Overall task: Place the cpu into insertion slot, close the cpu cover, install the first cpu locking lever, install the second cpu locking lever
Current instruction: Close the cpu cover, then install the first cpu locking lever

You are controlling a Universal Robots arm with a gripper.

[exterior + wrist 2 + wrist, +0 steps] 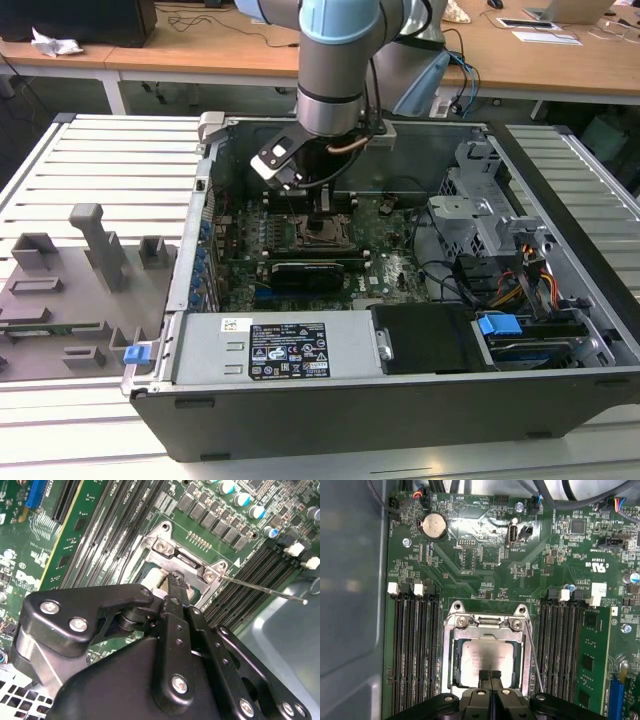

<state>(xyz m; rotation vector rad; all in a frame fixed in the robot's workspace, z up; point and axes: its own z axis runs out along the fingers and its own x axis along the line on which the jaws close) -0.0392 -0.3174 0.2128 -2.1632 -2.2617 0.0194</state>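
In the first wrist view the cpu (pixel 485 661) lies flat in the insertion slot (pixel 447 645), its pale metal top showing through the cutout of the cpu cover (pixel 487 636), which lies down over it. My gripper (pixel 489 674) is shut, its two black fingertips pressed together with nothing between them, right at the cpu's near edge. A thin wire locking lever (pixel 535 660) runs along one side of the slot. In the second wrist view this lever (pixel 265 589) sticks out over the memory slots, beside the gripper (pixel 175 581). In the exterior view the gripper (pixel 322 210) hangs just above the slot (pixel 318 236).
The green board (pixel 385 265) lies inside an open computer case (pixel 300 400) with tall metal walls. Black memory slots (pixel 415 650) flank the socket on both sides. A drive cage (pixel 480 215) and cables (pixel 530 285) crowd the exterior view's right. A grey fixture plate (pixel 70 290) lies to the left.
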